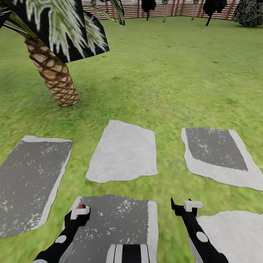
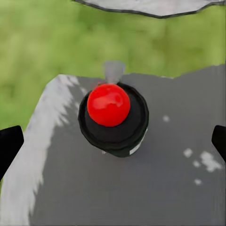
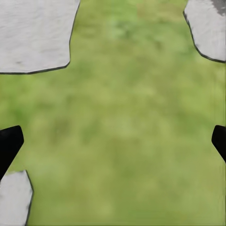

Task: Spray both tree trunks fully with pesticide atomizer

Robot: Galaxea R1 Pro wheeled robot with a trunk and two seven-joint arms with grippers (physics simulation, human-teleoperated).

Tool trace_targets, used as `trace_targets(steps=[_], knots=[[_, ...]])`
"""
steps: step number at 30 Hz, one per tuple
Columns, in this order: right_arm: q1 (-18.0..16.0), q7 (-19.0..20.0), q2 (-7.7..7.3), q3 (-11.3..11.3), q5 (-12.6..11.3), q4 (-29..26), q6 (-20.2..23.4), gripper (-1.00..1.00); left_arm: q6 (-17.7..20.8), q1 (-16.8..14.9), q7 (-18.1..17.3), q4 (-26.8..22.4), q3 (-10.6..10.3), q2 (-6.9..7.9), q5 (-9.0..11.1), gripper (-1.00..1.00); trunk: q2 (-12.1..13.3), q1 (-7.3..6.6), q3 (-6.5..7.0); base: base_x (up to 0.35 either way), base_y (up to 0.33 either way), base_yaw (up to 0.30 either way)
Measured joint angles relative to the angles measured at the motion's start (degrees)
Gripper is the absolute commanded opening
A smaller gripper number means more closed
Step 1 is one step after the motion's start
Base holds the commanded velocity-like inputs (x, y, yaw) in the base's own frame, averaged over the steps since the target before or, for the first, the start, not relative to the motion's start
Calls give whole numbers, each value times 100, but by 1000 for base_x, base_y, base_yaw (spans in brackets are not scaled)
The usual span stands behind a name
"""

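Observation:
The pesticide atomizer (image 2: 113,117) is a black round bottle with a red ball top and a grey nozzle. It stands upright on a dark grey paving slab (image 2: 155,188). My left gripper (image 1: 80,211) hangs straight above it, open, its black fingertips (image 2: 9,146) wide on either side and apart from it. In the head view the red top (image 1: 80,206) peeks out at that gripper. My right gripper (image 1: 185,206) is open over bare grass (image 3: 122,117), holding nothing. Two pale straight tree trunks (image 1: 165,12) (image 1: 194,9) stand far off by the fence.
Several grey and white paving slabs (image 1: 124,151) lie in the lawn around me. A short palm with a woven brown trunk (image 1: 54,75) leans at the left. A slatted wooden fence (image 1: 128,9) and dark conifers (image 1: 213,7) close the far side. Open lawn (image 1: 175,69) stretches ahead.

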Motion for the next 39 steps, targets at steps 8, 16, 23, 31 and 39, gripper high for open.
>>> trace_targets(steps=[8,16,23,31,39], knots=[[0,0,1,0,2,0,0,100,-8,0,-5,0,0,-4,0,100,0,0,0,22,0,0],[0,0,0,-2,0,0,0,100,-9,0,-7,0,0,0,0,100,-4,8,-66,1,0,0],[0,0,2,-6,0,0,1,100,-9,0,-1,0,0,0,0,100,-9,18,-185,0,0,0],[0,0,1,0,0,0,0,100,-15,5,-8,0,0,0,0,100,-9,18,-206,0,0,0],[0,0,1,0,0,0,0,100,-17,7,-2,0,8,-1,1,100,-9,18,-206,16,4,0]])
